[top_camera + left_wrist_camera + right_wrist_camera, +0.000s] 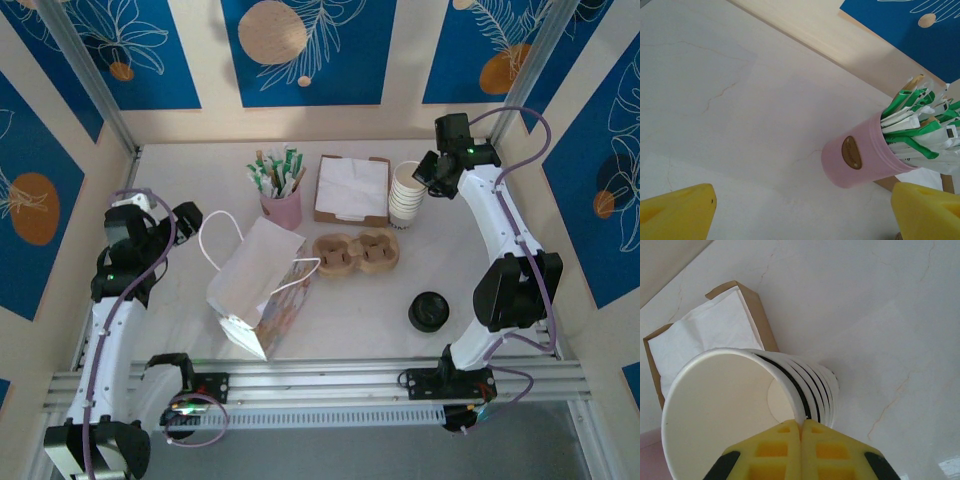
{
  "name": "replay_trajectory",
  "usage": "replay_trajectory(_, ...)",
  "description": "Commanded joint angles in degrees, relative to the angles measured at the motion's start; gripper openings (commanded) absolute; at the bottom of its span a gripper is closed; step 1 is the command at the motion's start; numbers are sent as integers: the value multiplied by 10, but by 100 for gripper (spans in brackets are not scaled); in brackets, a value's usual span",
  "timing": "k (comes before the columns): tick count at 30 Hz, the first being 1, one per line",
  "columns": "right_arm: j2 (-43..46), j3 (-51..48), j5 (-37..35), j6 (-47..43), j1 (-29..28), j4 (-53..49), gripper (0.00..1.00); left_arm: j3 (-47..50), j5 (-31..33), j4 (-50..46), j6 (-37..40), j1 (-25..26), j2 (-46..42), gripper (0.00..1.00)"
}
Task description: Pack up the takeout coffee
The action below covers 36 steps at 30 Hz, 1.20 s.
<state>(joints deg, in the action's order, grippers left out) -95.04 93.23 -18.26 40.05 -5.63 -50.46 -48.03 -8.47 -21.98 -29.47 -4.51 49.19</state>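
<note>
left gripper (800,212) hangs released, fingers (677,212) wide apart, well left of the cup carrier (355,253); the black lids lie on the table (350,325), near the carrier's right front; right gripper (801,435) sits clenched at the rim of the cup stack (730,410), behind the carrier's right end

Table (740,100) is looking like smooth, faintly veined marble laminate. Pink cup (865,157) is reading as matt plastic. Paper cups (715,410) are coming across matt white, napkins (705,335) soft and crinkly, their box (757,305) raw brown cardboard. Carrier (355,253) is looking like rough pulp, and the lids are black plastic.
</note>
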Motion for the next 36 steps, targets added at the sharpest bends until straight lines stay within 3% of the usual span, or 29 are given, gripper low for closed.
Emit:
replay_trajectory(1, 35, 5, -14, -4, -3, -1, 6, 3, 6, 3, 8, -7, -7, 90)
replay_trajectory(14, 105, 23, 4, 4, 5, -1, 2, 5, 4, 3, 7, -6, -2, 90)
replay_trajectory(24, 231, 3, 35, 0, -19, 21, 0, 6, -2, 5, 5, -7, -1, 90)
replay_trajectory(31, 307, -43, 39, -34, -139, -9, 0, 5, 3, 4, 4, -7, -2, 90)
replay_trajectory(36, 350, -95, -63, -19, -265, -59, 0, 3, 24, -3, 5, -6, -13, 90)
